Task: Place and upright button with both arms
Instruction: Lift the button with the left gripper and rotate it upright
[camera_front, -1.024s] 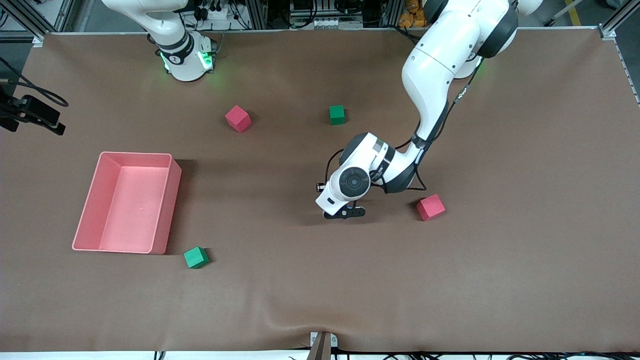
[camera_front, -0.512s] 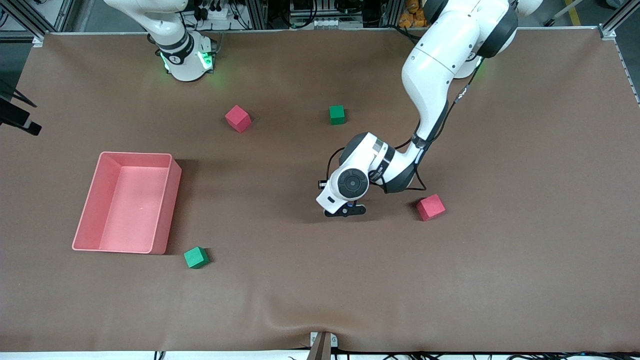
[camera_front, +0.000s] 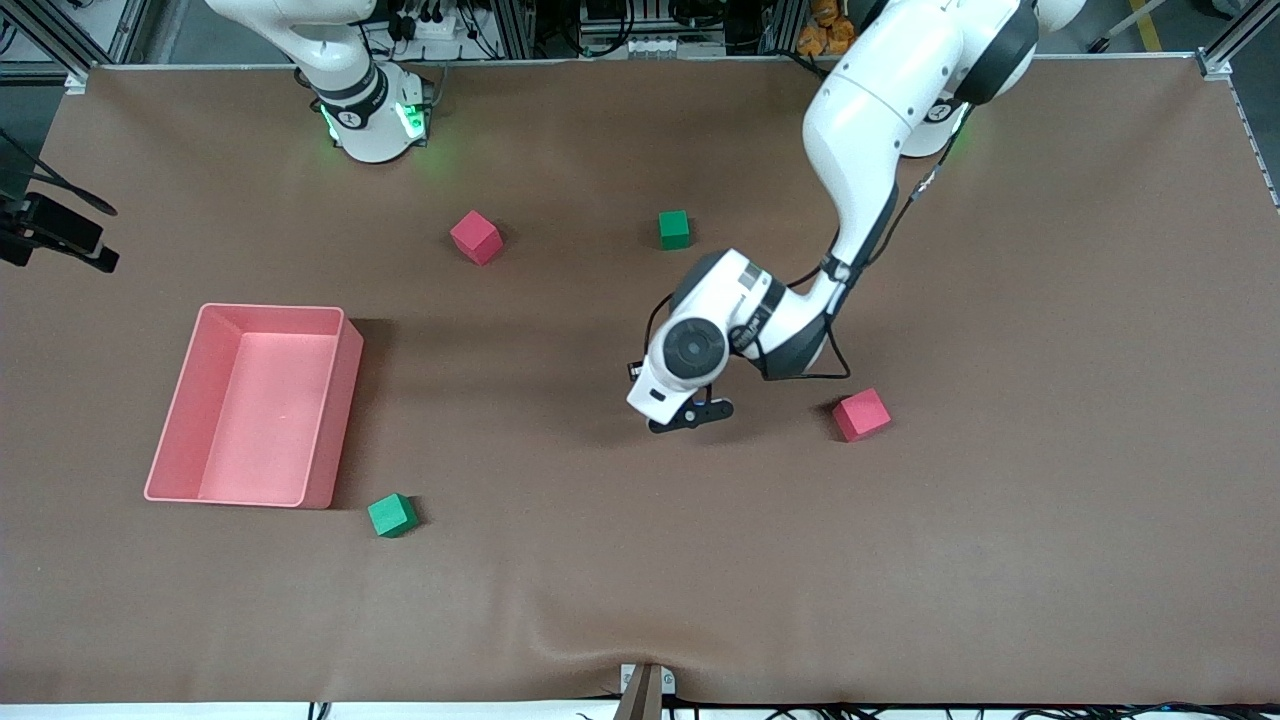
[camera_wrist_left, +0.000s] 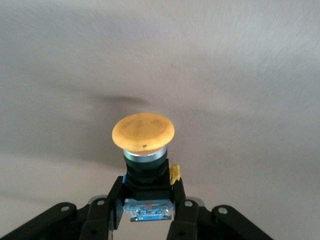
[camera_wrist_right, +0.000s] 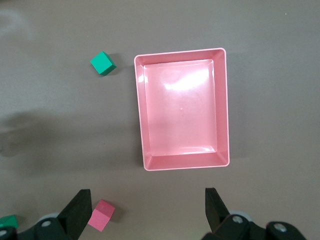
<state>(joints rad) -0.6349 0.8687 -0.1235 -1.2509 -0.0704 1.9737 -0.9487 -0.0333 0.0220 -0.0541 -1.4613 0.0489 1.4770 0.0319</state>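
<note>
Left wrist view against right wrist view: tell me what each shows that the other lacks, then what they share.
Only the left wrist view: the small push button with a round orange cap and black body, clamped in the left end effector. Only the right wrist view: the open right end effector over the pink rectangular plastic bin, two green foam cubes and a red foam cube. Shared: the brown table cover.

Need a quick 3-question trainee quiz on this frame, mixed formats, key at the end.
1. True or false: the left gripper is shut on the small push button with a round orange cap.
2. The open right gripper hangs over: A) the pink rectangular plastic tray B) bare brown table mat beside that tray C) a green foam cube
3. How many foam cubes lie on the mat in the front view?

Key: 1 true; 2 A; 3 four.
</note>
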